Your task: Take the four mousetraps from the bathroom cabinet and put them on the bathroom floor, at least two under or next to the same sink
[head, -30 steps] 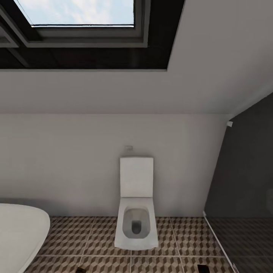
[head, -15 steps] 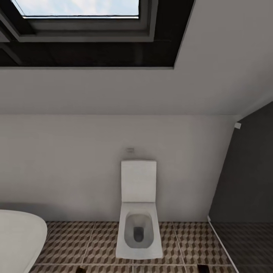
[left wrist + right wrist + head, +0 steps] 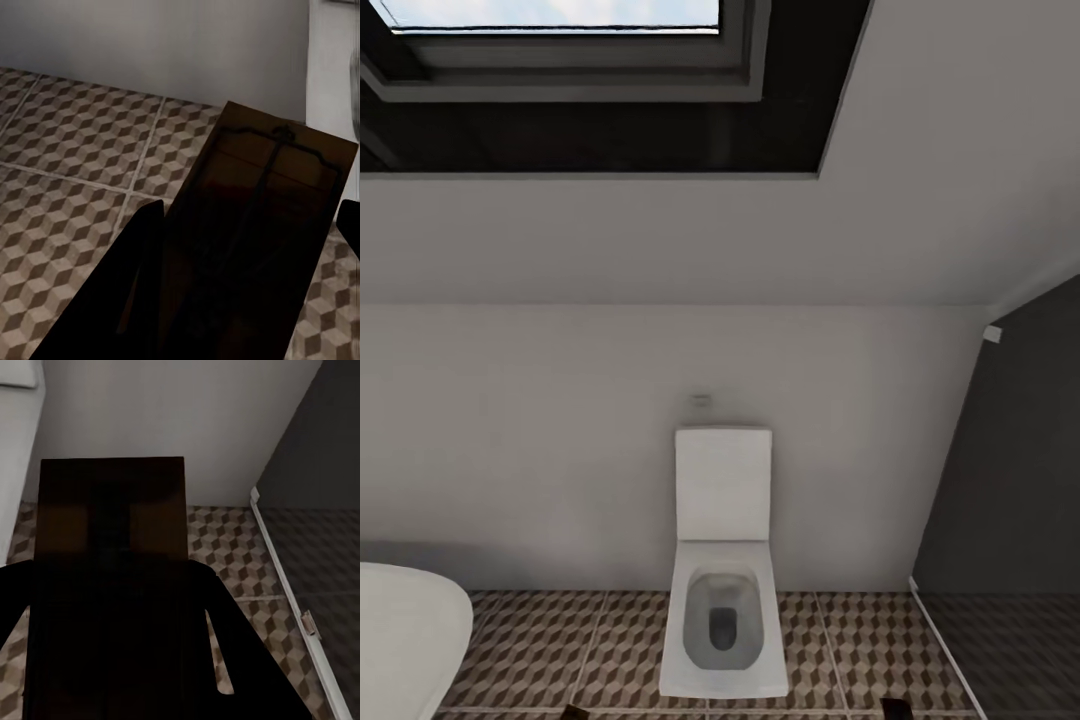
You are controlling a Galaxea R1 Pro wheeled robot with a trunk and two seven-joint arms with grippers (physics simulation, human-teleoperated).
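Both grippers' dark fingers (image 3: 142, 277) (image 3: 225, 645) are clamping flat brown wooden mousetraps (image 3: 262, 225) (image 3: 112, 547), carrying them over the cube-patterned tiled bathroom floor (image 3: 560, 650) for placement.

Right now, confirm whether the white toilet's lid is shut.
No: the white rectangular toilet has its lid raised against the wall, leaving the grey bowl open above the cube-patterned tile floor.

No legible text — none anywhere

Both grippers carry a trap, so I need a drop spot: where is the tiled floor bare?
Bare bathroom floor lies between the white tub rim and the toilet, and again between the toilet and the dark glass enclosure. Tightest right beside the toilet.
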